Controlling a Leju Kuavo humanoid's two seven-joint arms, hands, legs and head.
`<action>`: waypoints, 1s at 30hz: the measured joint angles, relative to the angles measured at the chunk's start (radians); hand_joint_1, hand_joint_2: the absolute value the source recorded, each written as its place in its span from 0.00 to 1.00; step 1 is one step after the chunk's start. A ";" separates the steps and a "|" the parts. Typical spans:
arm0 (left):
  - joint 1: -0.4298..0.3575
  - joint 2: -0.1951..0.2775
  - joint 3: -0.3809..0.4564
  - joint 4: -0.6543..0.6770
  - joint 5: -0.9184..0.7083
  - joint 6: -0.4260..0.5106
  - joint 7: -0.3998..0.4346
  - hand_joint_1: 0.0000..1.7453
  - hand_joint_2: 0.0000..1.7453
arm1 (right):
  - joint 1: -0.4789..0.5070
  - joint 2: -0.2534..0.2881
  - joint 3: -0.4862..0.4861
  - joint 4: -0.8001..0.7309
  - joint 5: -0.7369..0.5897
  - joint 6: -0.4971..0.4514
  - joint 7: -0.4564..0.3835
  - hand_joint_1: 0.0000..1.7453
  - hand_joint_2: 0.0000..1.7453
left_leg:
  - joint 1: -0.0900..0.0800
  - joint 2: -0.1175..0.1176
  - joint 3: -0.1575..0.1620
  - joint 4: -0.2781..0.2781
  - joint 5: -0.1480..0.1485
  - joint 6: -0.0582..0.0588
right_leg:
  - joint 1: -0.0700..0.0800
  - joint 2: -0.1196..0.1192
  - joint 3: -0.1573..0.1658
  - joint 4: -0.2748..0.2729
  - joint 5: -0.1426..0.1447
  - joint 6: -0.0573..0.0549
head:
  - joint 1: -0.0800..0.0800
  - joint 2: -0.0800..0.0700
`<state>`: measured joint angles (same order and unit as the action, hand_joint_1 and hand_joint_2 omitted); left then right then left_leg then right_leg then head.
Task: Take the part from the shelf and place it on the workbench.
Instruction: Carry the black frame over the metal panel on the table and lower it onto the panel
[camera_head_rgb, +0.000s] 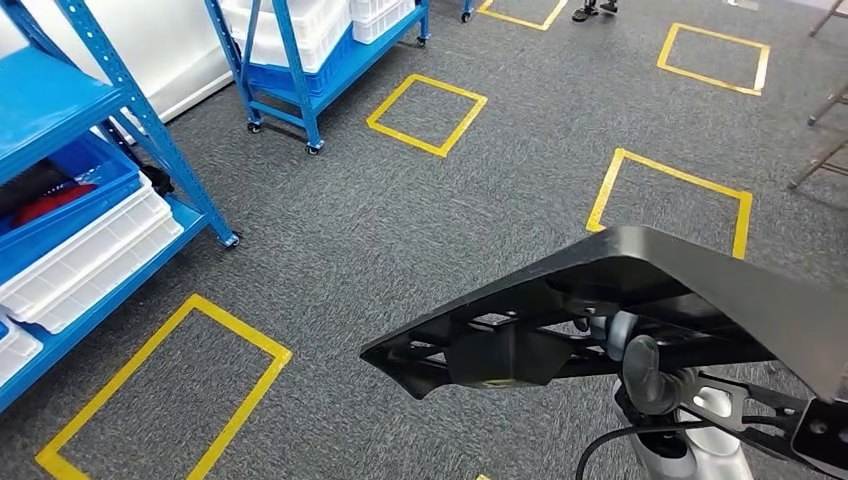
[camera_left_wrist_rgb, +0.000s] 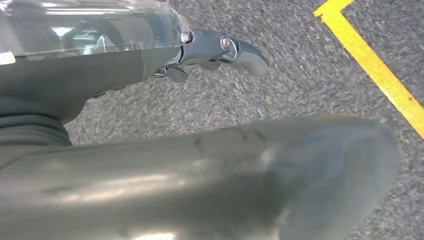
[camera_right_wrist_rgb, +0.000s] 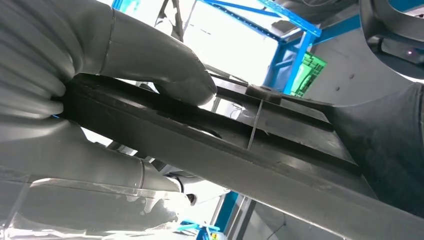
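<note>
A large flat black plastic part (camera_head_rgb: 640, 280) with ribs on its underside hangs over the grey carpet at the lower right of the head view. My right hand (camera_head_rgb: 648, 368) grips it from beneath and is mostly hidden by it. In the right wrist view the thick grey thumb (camera_right_wrist_rgb: 165, 65) presses on one face of the part (camera_right_wrist_rgb: 280, 150), and the rest of the hand clamps the other face. My left hand (camera_left_wrist_rgb: 210, 50) hangs over the carpet, its fingers slightly bent and apart with nothing in them.
A blue shelf (camera_head_rgb: 60, 110) with white bins (camera_head_rgb: 90, 250) stands at the left. A wheeled blue rack (camera_head_rgb: 300, 60) is at the back. Yellow tape squares (camera_head_rgb: 425, 115) mark the carpet. A person's feet (camera_head_rgb: 592, 10) show at the top, chair legs (camera_head_rgb: 825, 140) at the right.
</note>
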<state>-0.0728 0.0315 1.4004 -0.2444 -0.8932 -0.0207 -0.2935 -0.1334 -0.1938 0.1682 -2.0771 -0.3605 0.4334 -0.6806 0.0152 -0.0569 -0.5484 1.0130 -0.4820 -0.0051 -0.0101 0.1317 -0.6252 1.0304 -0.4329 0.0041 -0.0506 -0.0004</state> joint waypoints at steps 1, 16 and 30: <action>-0.002 0.000 0.000 0.000 0.000 0.000 0.000 0.00 0.00 | 0.002 0.000 0.002 -0.002 0.000 0.000 0.000 1.00 1.00 | 0.001 0.011 0.002 -0.005 0.004 0.008 | 0.001 -0.010 -0.004 0.007 -0.006 0.005 | 0.000 0.000; -0.003 -0.020 -0.025 0.003 -0.052 0.015 0.029 0.00 0.00 | 0.064 0.017 0.014 -0.034 0.051 0.036 -0.016 1.00 1.00 | -0.013 0.159 0.025 -0.010 -0.017 -0.008 | 0.017 -0.164 0.033 -0.016 -0.022 -0.018 | 0.000 0.000; -0.003 -0.027 -0.028 0.003 -0.034 0.040 -0.006 0.00 0.00 | -0.027 0.066 0.034 0.002 -0.064 0.075 -0.015 1.00 1.00 | -0.003 -0.005 -0.005 0.003 0.003 -0.001 | 0.002 -0.011 0.022 -0.008 -0.013 -0.001 | 0.000 0.000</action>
<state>-0.0758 0.0040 1.3728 -0.2415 -0.9273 0.0196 -0.2991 -0.1607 -0.1281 0.2019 -2.0748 -0.4241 0.5080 -0.6954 0.0123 -0.0616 -0.5531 1.0159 -0.4790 -0.0065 -0.0077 0.1206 -0.6035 1.0228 -0.4457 0.0029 -0.0507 -0.0004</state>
